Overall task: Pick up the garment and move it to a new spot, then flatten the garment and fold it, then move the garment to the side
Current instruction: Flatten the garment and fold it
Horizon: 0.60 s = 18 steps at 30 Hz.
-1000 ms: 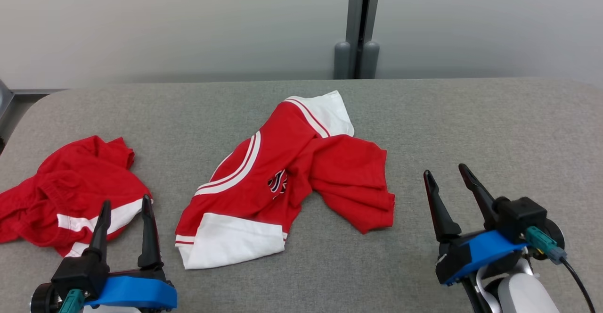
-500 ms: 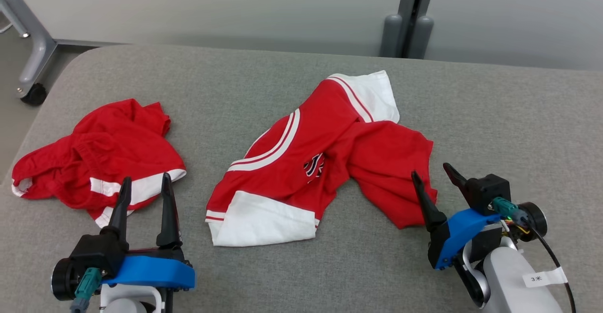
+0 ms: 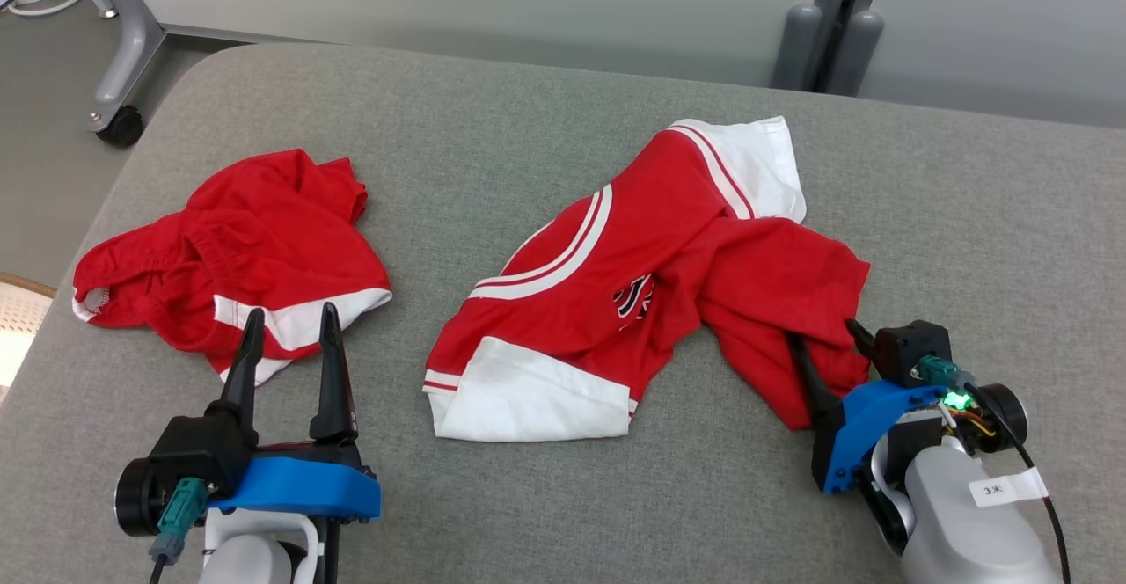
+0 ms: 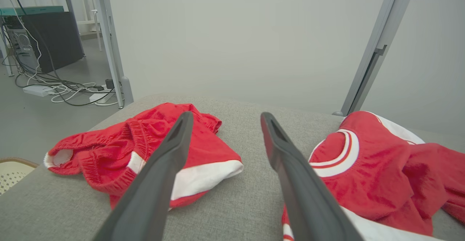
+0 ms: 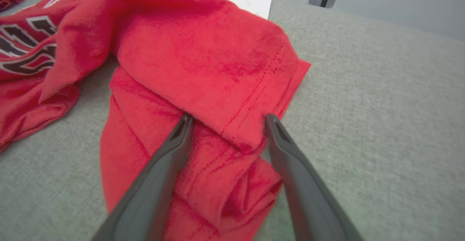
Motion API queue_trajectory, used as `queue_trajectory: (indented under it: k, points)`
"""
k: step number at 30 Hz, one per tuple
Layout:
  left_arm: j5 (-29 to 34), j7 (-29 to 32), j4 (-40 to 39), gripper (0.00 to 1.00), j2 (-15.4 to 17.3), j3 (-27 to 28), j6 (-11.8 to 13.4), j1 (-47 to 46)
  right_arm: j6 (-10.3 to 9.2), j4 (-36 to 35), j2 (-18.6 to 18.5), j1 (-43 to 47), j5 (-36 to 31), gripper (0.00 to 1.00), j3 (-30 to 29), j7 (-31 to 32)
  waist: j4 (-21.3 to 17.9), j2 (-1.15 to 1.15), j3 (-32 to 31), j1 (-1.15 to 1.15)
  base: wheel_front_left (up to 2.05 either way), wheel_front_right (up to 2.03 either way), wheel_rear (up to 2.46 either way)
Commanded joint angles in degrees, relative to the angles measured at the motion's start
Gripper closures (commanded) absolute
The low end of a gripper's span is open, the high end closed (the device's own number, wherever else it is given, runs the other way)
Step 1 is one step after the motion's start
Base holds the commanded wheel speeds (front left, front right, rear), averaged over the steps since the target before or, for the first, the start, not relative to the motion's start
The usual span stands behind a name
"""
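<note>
Head view: two red garments are laid on the grey table [image 3: 528, 127], jersey [image 3: 651, 285] mid-table, shorts [image 3: 237, 259] left. Both grippers are held spread: the right gripper [image 3: 824, 332] is set low astride the jersey's hem fold, the left gripper [image 3: 292, 311] poised near the shorts.

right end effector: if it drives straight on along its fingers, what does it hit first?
The red shirt. The right end effector is open, with its fingers on either side of the shirt's stitched hem fold. That cloth is first in line, seemingly right at the tips, though exact depth is unclear.
</note>
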Motion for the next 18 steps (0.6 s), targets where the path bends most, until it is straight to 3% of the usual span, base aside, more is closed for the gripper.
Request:
queue_trajectory:
  k: [1,3,4,5,12,18]
  points:
    - [0.5,-0.3,0.2,0.00,-0.4,0.4,-0.4,-1.2,0.01,1.6,-0.3,-2.2,-0.5,0.00,-0.4,-1.0,0.4,0.00,0.3,-0.01,0.00,0.00,0.00]
    - [0.7,-0.3,0.3,0.00,-0.6,0.5,-0.7,-1.3,0.01,3.9,-0.2,-3.4,-1.0,0.00,-0.8,-1.2,0.6,0.00,0.5,-0.01,0.00,0.00,0.00]
    - [0.7,-0.3,0.4,0.00,-0.8,0.5,-0.7,-1.3,0.01,5.0,-0.2,-4.0,-1.0,0.31,-1.0,-1.4,0.7,0.00,0.5,-0.01,0.00,0.00,0.00]
    - [0.9,-0.3,0.5,0.00,-0.9,0.5,-0.8,-1.4,0.01,5.8,-0.3,-4.9,-0.8,0.97,-1.4,-1.9,0.8,0.00,0.6,-0.01,0.00,0.00,0.00]
    - [1.5,-0.3,1.1,0.00,-1.7,1.1,-1.5,-0.2,0.01,9.1,-0.2,-8.2,-1.2,1.00,-2.1,-4.7,0.2,0.00,-0.2,-0.01,0.00,0.00,0.00]
    - [2.1,-0.3,1.6,0.00,-1.6,2.1,-2.0,1.6,0.01,2.8,0.3,-6.4,-0.7,1.00,0.5,-5.4,-3.1,0.00,-2.6,-0.01,0.00,0.00,0.00]
